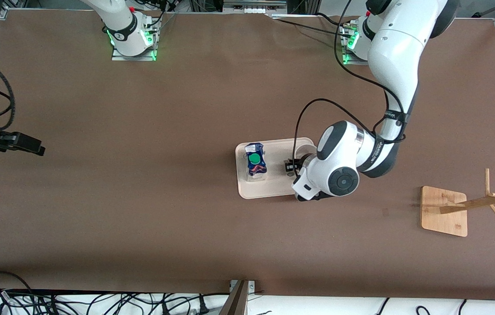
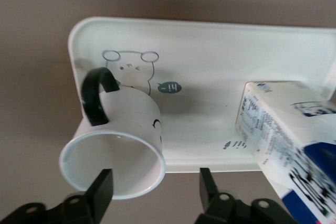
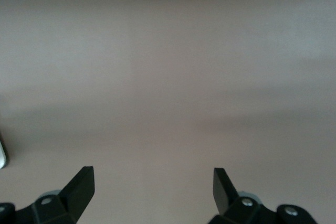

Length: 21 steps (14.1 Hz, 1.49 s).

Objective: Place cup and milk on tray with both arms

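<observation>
At the worktop's edge by the right arm's end we see the right gripper (image 3: pixel 152 187) waiting, jaws wide and empty. Mid-table the milk (image 1: pixel 256 164) and cup (image 2: pixel 118 140) stand on the tray (image 1: pixel 269 190). The left gripper (image 2: pixel 156 190) hangs over the cup, jaws apart, holding nothing.

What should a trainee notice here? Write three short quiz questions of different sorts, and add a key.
1. True or false: the milk stands on the tray.
2. The right gripper hangs over: A the tray, B bare table, C the rack.
3. Fill in: over the cup, the left gripper's jaws are ____.
Key: 1 true; 2 B; 3 open.
</observation>
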Available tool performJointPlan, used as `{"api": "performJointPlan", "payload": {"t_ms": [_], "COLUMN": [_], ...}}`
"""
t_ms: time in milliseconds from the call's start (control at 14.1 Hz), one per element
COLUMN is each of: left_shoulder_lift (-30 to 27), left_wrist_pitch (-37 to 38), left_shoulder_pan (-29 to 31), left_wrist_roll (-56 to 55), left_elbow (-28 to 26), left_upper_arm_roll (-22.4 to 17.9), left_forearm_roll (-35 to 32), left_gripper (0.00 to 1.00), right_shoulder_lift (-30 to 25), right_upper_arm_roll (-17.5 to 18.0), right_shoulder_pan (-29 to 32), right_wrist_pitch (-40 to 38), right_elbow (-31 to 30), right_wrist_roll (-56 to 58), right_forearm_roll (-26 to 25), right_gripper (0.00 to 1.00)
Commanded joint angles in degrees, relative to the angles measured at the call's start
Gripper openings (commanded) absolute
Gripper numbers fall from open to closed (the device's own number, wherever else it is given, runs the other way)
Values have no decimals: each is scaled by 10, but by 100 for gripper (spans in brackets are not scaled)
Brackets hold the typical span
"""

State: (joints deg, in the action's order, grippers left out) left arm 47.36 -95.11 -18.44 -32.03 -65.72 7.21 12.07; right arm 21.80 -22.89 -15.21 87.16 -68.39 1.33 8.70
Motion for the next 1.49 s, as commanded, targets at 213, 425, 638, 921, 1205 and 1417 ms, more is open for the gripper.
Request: {"api": "performJointPlan", "payload": {"t_ms": [213, 425, 638, 921, 1205, 1417], "left_shoulder_lift": [-190, -308, -414, -468, -466, -466], "left_wrist_pitch": [24, 34, 13, 17, 24, 23], "left_shoulder_pan": [61, 122, 148, 148, 161, 175], "left_wrist_roll": [-1, 97, 181, 196, 189, 193], "left_elbow": [-79, -172, -261, -295, -290, -289], "left_upper_arm_roll": [-34, -33, -33, -34, -33, -33], "left_forearm_roll": [-10, -43, -107, -158, -151, -132], "left_gripper": [100, 100, 100, 100, 100, 100], "right_shoulder_lift": [-9, -17, -41, -73, -75, -83], "right_upper_arm_roll": [1, 8, 55, 239, 242, 241], "right_shoulder_pan": [7, 6, 28, 135, 160, 162], "right_wrist_pitch": [-11, -20, -15, 6, 12, 42], "right_elbow": [4, 5, -3, -42, -57, -82], "right_wrist_roll": [21, 21, 17, 14, 15, 12], "right_forearm_roll": [-8, -7, -37, -171, -169, -143], "right_gripper": [100, 100, 100, 100, 100, 100]}}
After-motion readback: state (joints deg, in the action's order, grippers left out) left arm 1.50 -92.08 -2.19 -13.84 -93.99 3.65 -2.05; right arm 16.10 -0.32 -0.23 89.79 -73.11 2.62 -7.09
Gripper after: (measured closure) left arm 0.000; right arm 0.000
